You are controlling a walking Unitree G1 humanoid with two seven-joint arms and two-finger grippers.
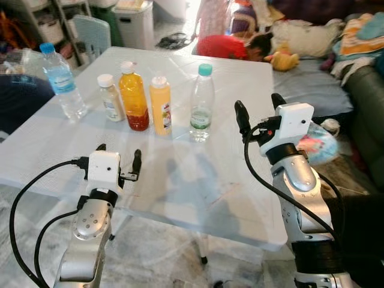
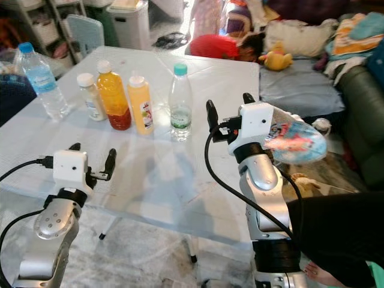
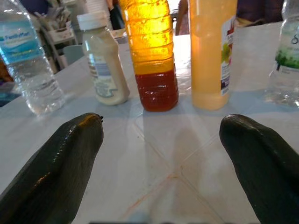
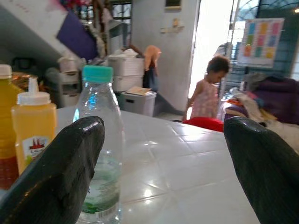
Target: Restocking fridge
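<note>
From the head camera, five bottles stood in a row on the tabletop, the green-capped water bottle nearest the right gripper, the left gripper low by the near edge. The left wrist view had that gripper spread wide, facing the amber bottle and orange juice bottle. The right wrist view showed wide fingers too (water bottle sitting off-centre), so centring before closing looked wise.

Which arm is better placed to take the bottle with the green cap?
The right. The open right gripper is raised close beside the green-capped bottle; the open left gripper faces the amber bottle instead.
</note>
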